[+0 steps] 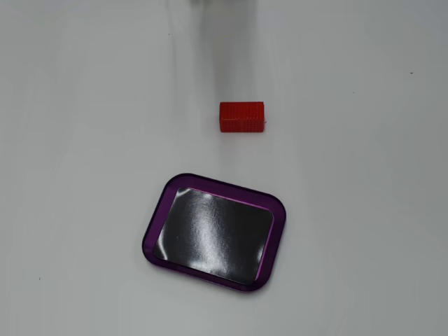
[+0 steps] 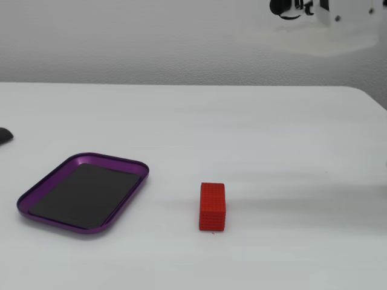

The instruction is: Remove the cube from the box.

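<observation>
Small bright red studded rectangular block point(image 1: 242, 116) lying flat on white table point(image 1: 364, 210), outside and well apart from shallow purple-rimmed tray with glossy black bottom point(image 1: 152, 222); in the top-down fixed view, block at about 12 o'clock of tray. In the side fixed view, block point(image 2: 212, 206) at 3 o'clock of tray point(image 2: 130, 190). Tray empty. White arm point(image 2: 338, 24) blurred at 1 o'clock frame edge, high above table; fingers not visible, so gripper opening cannot be told.

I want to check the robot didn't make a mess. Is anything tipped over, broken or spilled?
Nothing stands out. The small red studded block lies flat on the white table, apart from the shallow purple-rimmed tray with a shiny black bottom, which sits flat and empty. No spills or damage show.
</observation>
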Tool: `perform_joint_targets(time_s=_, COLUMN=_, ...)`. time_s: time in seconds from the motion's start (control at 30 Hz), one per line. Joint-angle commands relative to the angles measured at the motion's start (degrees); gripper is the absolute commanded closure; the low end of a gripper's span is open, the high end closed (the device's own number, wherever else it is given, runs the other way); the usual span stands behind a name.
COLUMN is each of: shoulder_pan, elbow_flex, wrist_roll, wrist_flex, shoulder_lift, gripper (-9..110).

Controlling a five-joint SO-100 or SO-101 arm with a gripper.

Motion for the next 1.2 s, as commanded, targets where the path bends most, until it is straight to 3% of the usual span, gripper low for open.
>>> perform_joint_targets(time_s=0.0, shoulder_pan=0.26, elbow_flex=10.99, wrist_roll=0.35, wrist_flex=0.62, shoulder_lift=8.26, gripper=86)
perform_joint_targets(time_s=0.13, shoulder_pan=0.18, elbow_flex=17.58, wrist_roll=0.79, wrist_flex=0.26, shoulder_lift=5.36, gripper=86)
perform_joint_targets(time_s=0.33, shoulder_pan=0.09, elbow_flex=18.37, wrist_roll=11.07, wrist_flex=1.93, shoulder_lift=5.01, gripper=86)
perform_joint_targets(time_s=0.57, shoulder_pan=0.09, elbow_flex=18.37, wrist_roll=10.46, wrist_flex=3.43, shoulder_lift=5.01, gripper=87)
perform_joint_targets(time_s=0.73, shoulder_pan=0.00, elbow_flex=18.37, wrist_roll=8.26, wrist_flex=3.78, shoulder_lift=5.01, gripper=102)
perform_joint_targets(time_s=1.17, shoulder_pan=0.00, elbow_flex=18.11, wrist_roll=4.22, wrist_flex=5.36, shoulder_lift=5.01, gripper=102)
